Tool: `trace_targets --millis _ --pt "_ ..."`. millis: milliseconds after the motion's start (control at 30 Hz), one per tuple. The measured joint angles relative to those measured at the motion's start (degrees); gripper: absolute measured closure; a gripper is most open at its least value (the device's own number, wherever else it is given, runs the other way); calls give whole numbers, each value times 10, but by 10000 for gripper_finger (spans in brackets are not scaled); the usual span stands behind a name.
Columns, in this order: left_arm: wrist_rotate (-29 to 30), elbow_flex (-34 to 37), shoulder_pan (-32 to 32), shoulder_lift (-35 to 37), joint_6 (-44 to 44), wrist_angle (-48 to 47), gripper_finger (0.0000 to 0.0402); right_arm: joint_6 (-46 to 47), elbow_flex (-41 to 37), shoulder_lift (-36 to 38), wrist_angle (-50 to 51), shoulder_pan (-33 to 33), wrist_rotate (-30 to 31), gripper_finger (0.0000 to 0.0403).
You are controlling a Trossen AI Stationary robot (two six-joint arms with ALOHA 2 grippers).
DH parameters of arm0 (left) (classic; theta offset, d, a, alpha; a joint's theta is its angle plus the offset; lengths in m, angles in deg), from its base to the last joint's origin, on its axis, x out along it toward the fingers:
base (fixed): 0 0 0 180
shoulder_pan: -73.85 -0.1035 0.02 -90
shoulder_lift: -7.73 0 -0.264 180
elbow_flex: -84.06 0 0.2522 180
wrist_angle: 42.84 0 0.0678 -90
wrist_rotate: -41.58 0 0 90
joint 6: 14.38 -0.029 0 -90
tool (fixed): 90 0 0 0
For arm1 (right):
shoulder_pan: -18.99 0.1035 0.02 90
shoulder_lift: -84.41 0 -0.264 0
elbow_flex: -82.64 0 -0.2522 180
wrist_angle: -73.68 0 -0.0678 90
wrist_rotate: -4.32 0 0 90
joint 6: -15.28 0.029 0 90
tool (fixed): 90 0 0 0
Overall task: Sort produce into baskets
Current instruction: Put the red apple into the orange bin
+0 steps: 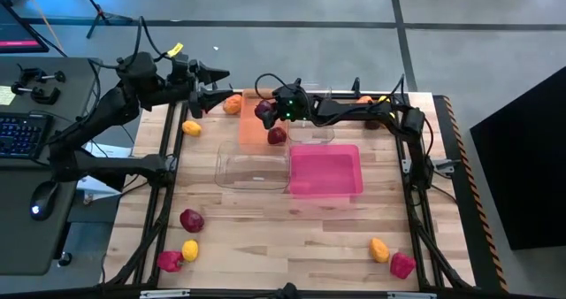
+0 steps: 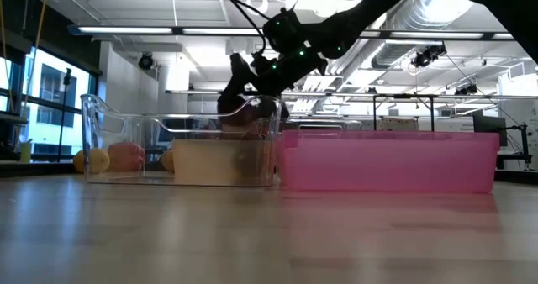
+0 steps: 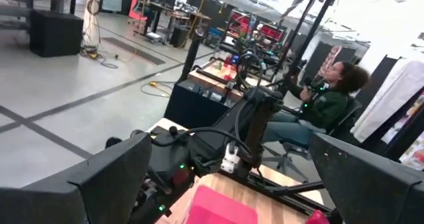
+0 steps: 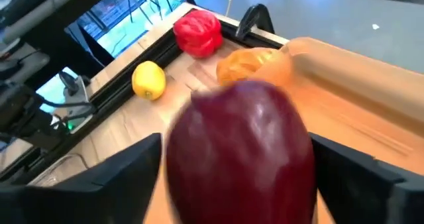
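The right gripper (image 1: 268, 111) is opening around a dark maroon fruit (image 4: 242, 151), letting it go over the orange basket (image 1: 255, 126), where another maroon piece (image 1: 277, 136) already lies. It looks like the release step, with the drop happening now: open the fingers, let it fall inside the walls. The left gripper (image 1: 215, 88) waits, fingers spread, near the orange fruit (image 1: 232, 104) at the surface's (image 1: 292, 237) far left edge.

Maroon fruit (image 1: 264, 111) over orange bin (image 1: 255, 129), pink bin (image 1: 325, 172) central, produce scattered at corners
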Motion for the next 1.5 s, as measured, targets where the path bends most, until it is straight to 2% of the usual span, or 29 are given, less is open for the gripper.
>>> trace_targets --millis 33,100,200,367,600,700,767,867,967,1033,1100,1167,1333,1400,1500 --pt "7 0 0 0 -3 1 2 3 0 0 2 0 0 25" --pt "21 0 0 1 -6 1 2 -1 0 0 7 -1 -13 13" --pt "27 0 0 0 -16 0 2 -34 0 2 7 -2 -34 33" --pt "27 0 0 0 -21 0 2 -52 12 24 32 -26 -30 52" --pt "52 0 0 -4 -32 0 2 -175 27 114 274 -80 -28 52" --pt "55 0 0 -8 -33 -5 2 -215 -23 161 366 -95 -4 52" --pt "56 0 0 -9 -37 -5 2 -220 -91 202 385 -103 18 52" --pt "72 0 0 -9 -42 0 2 -166 -228 292 360 -112 50 52" --pt "84 0 -1 -9 -42 -1 2 -44 -346 389 347 -119 110 52" --pt "98 0 -1 -9 -47 0 2 44 -402 435 360 -122 156 52" --pt "102 0 -1 -11 -53 9 2 85 -431 462 361 -130 195 52" --pt "102 0 -1 -16 -56 30 2 118 -440 463 373 -146 222 52" --pt "101 0 -1 -28 -57 69 2 173 -438 413 382 -209 265 52" --pt "101 0 -1 -31 -48 67 2 183 -436 388 373 -231 257 52" --pt "100 0 -1 -37 -34 67 2 167 -428 358 346 -249 213 52"
